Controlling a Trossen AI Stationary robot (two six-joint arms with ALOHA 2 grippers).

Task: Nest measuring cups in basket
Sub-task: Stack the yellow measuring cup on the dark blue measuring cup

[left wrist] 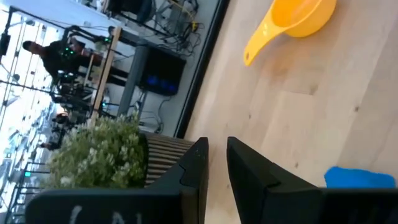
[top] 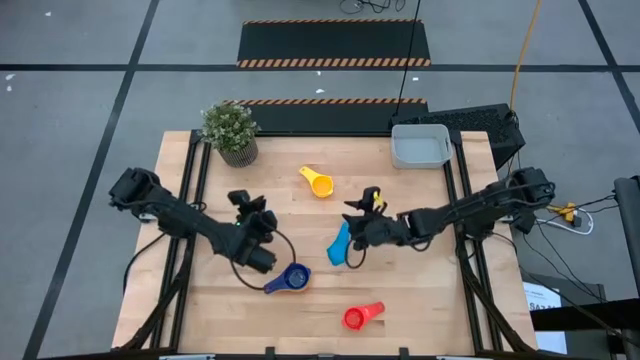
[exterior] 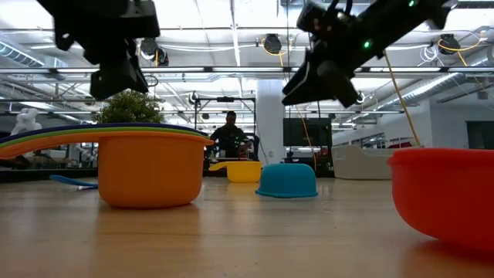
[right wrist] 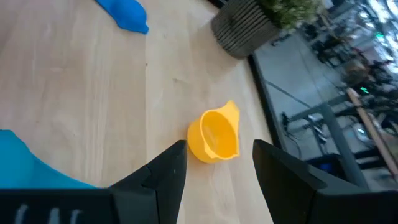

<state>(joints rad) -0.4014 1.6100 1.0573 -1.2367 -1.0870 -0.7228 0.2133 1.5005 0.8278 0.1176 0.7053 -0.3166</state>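
A stack of nested cups stands on the table with the dark blue cup (top: 291, 278) on top. In the low view its orange cup (exterior: 147, 168) is at the bottom. The yellow cup (top: 318, 183) lies apart toward the far side, and the wrist views show it too (right wrist: 214, 134) (left wrist: 292, 18). The light blue cup (top: 340, 245) rests mouth down (exterior: 287, 181). The red cup (top: 362, 317) stands mouth up near the front edge. The grey basket (top: 420, 146) sits at the far right. My left gripper (top: 252, 228) hangs beyond the stack, open by a narrow gap (left wrist: 216, 146). My right gripper (top: 366, 214) is open (right wrist: 219, 152), raised over the light blue cup's far end.
A potted plant (top: 232, 131) stands at the far left corner. A further light-blue piece (right wrist: 124, 14) lies on the wood toward the plant. Bare wood stretches along the near edge left of the red cup. A person (exterior: 230, 135) is in the room behind the table.
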